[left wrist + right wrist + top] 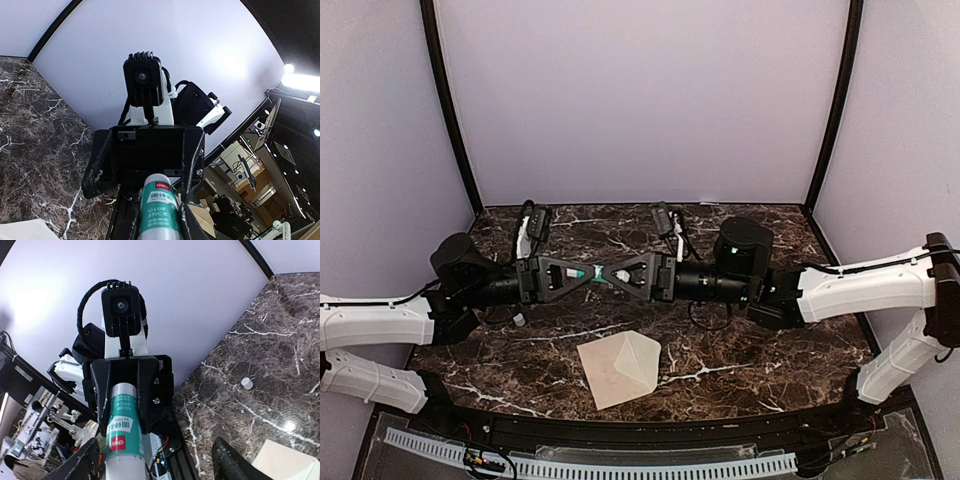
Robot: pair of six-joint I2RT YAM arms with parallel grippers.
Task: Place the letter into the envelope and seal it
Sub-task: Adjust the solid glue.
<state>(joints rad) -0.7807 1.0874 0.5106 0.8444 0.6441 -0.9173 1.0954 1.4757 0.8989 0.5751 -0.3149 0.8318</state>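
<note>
Both arms meet above mid-tabletop, claws tip to tip. Left claw [160, 222] narrow, clamped on a white-and-green glue stick [121, 425] held level between the two. Right claw [155, 465] stands wide, fingers [235, 460] on either side of the stick's end, not gripping it. Small cream paper envelope with a triangular flap [620, 368] lies flat on the dark marble tabletop [740, 350], near centre, below the claws. Letter cannot be told apart from it. Small white cap [246, 383] stands alone on the marble.
</note>
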